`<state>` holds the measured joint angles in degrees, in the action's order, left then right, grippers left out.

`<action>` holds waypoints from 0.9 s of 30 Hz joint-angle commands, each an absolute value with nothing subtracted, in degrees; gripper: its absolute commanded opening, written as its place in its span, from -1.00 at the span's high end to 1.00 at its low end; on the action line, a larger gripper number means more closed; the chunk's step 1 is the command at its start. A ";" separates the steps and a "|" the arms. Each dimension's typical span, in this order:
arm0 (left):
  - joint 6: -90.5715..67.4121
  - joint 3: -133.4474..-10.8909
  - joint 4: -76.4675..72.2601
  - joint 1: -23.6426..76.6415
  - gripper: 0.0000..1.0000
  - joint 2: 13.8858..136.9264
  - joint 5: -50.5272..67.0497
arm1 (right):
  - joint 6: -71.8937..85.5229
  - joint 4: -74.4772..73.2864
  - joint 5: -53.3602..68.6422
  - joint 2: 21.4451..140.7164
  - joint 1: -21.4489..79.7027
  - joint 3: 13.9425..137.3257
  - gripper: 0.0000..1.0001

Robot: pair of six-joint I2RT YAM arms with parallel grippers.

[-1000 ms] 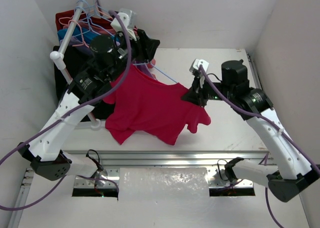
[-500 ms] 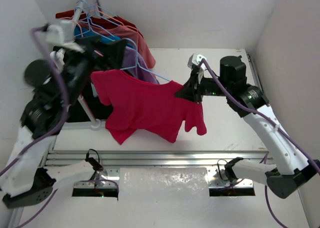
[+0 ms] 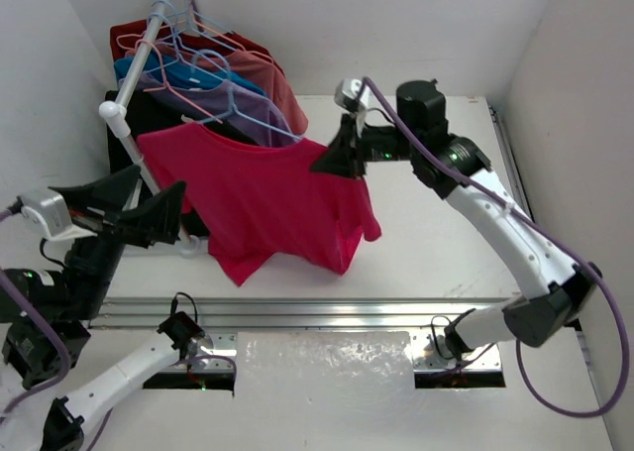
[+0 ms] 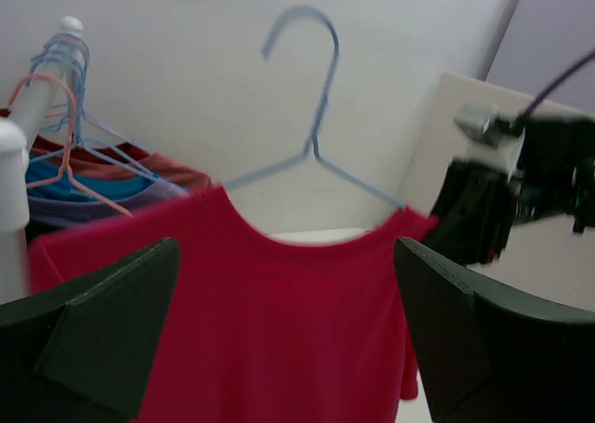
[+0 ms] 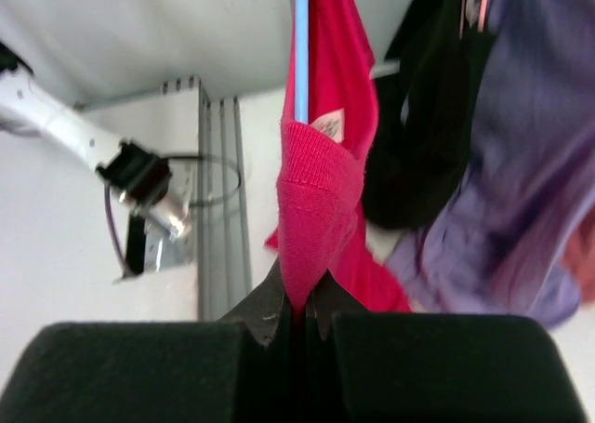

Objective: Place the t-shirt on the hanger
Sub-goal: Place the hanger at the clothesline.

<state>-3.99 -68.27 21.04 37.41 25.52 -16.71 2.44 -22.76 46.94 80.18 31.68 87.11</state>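
The magenta-red t-shirt [image 3: 267, 198] hangs spread on the light-blue wire hanger [image 4: 314, 116]. The hanger's two arms run into the neck opening, and in the left wrist view its hook stands free against the wall. My right gripper [image 3: 319, 166] is shut on the shirt's right shoulder. In the right wrist view [image 5: 299, 297] the cloth and the blue wire [image 5: 299, 51] are pinched together, with the white label [image 5: 327, 124] just above. My left gripper [image 3: 157, 181] is open and empty at the lower left, apart from the shirt [image 4: 279, 330], which it faces.
A white rail [image 3: 139, 69] at the back left carries dark red, blue, purple and salmon shirts [image 3: 282, 89] on pink and blue hangers. Its post and white base stand beside the shirt's left sleeve. A metal rail [image 3: 327, 312] runs along the table's near edge. Walls close in on both sides.
My left gripper has let go, swung from the rack down to the lower left and now stands open. My right gripper has carried the shirt's shoulder up and left, and the shirt hangs flatter.
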 commanded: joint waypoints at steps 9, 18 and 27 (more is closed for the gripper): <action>-4.22 -42.99 6.87 37.00 -0.92 4.32 -25.75 | 3.68 -21.28 38.24 95.36 35.51 109.60 1.00; -3.60 -36.39 9.22 37.00 -0.93 -5.36 -19.69 | 5.18 -23.73 41.57 111.43 39.28 129.53 1.00; -5.28 -34.63 11.60 36.83 -0.93 -5.97 -17.58 | 6.33 -10.39 41.57 111.09 44.56 117.35 1.00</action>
<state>-4.75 -35.11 12.45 37.39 0.58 -18.72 6.15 -20.23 40.45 114.28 43.29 119.46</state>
